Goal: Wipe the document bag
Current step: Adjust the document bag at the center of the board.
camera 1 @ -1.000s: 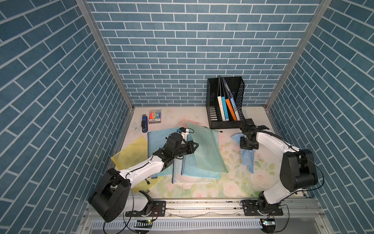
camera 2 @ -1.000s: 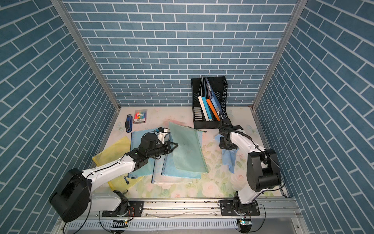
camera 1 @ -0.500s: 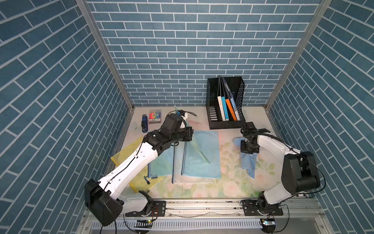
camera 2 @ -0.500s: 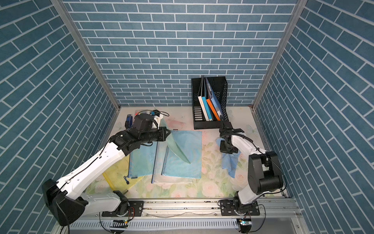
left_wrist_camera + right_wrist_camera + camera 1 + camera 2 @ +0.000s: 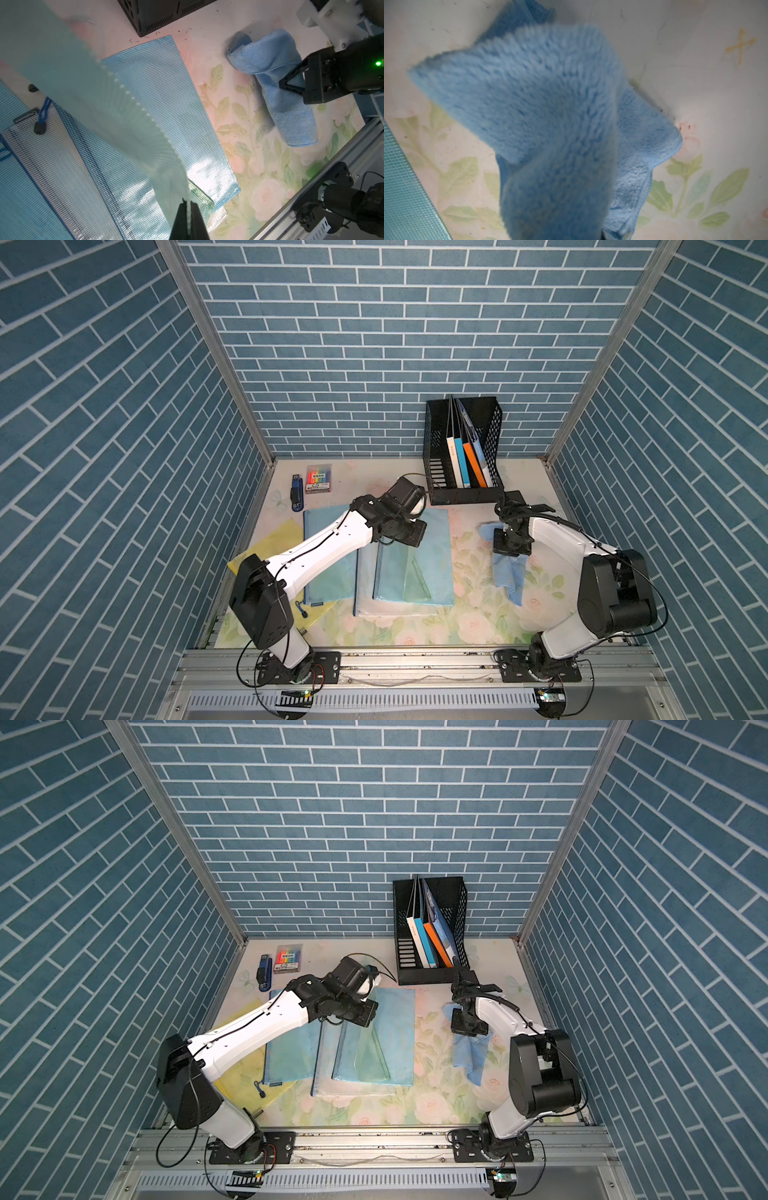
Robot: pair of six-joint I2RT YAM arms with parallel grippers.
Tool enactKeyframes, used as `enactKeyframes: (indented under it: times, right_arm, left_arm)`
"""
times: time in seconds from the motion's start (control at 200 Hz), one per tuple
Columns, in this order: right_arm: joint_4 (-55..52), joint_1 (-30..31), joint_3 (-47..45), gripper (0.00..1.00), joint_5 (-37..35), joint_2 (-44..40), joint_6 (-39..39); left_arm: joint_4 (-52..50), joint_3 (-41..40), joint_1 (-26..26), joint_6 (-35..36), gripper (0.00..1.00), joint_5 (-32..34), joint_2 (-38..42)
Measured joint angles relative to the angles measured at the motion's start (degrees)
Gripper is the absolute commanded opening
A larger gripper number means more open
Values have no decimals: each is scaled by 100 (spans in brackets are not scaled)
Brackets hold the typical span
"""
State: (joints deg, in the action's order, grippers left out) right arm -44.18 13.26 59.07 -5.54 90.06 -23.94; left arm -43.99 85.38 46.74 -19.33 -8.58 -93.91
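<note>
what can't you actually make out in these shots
Right gripper: in the right wrist view, jaws hidden behind the blurred fluffy blue cloth.
Left gripper: in both top views, jaws hidden beneath its own wrist.
Pale green mesh document bag: in the left wrist view, blurred and cut off by the edge.
Small rainbow-striped packet: print too small in both top views.

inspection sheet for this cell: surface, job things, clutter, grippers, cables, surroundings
surface: floral table cover, dark specks near the file rack
job's things: green document bag pinched at one edge, partly lifted over a blue bag; blue cloth partly raised
clutter: file rack with books, stapler, coloured pack, yellow bag
grippers: left gripper shut on the green document bag; right gripper shut on the blue cloth
cables: cable arching off the left wrist
surroundings: brick-pattern walls, aluminium rail in front
</note>
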Motion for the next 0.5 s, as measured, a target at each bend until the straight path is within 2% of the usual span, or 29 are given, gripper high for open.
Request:
enactKeyframes:
  times: [0.28, 0.5]
  right_arm:
    - [-17, -356, -52, 0, 129, -280, 22]
    - [-74, -640, -120, 0, 249, -590, 81]
  left_arm:
    - [-251, 1322, 715, 234, 0, 138, -1104]
    - [-234, 1847, 1119, 264, 0, 103, -1777]
